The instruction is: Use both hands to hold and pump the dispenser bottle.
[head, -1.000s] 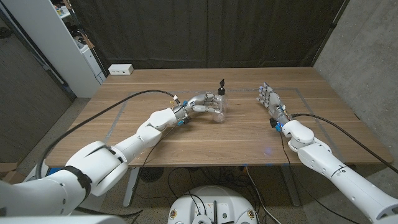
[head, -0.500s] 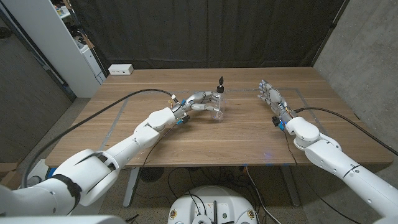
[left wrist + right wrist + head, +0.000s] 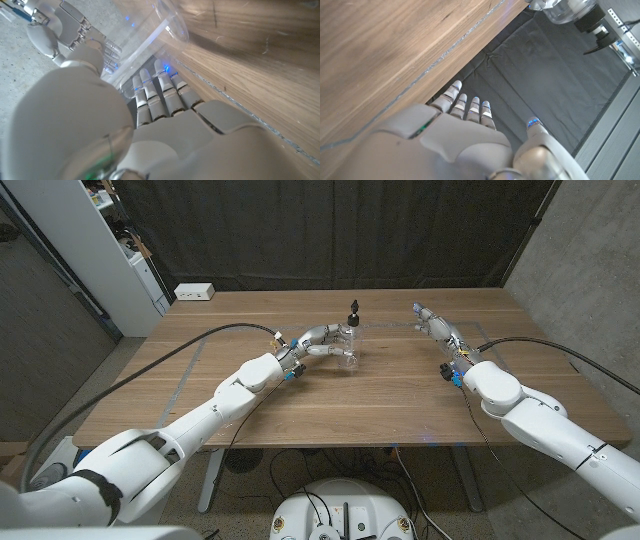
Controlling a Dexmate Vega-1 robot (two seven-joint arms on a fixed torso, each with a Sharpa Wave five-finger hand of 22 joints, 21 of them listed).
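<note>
A clear dispenser bottle (image 3: 349, 347) with a black pump top (image 3: 354, 311) is held upright just above the middle of the wooden table (image 3: 380, 395). My left hand (image 3: 318, 342) grips the bottle's body from its left side, fingers wrapped around it. The left wrist view has the clear bottle (image 3: 150, 30) right against my fingers (image 3: 160, 95). My right hand (image 3: 436, 330) hovers open to the right of the bottle, apart from it, fingers stretched toward the table's far edge. In the right wrist view the bottle (image 3: 565, 10) and its black pump (image 3: 594, 27) sit beyond my open right hand (image 3: 470, 125).
A white box (image 3: 194, 292) lies at the table's far left corner. A dark curtain (image 3: 330, 230) hangs behind the table and a white shelf unit (image 3: 110, 250) stands at the far left. Black cables (image 3: 190, 345) trail along both arms.
My right hand has moved away from me toward the table's far edge and turned, fingers now pointing more to the left. The left hand keeps its grip on the bottle.
</note>
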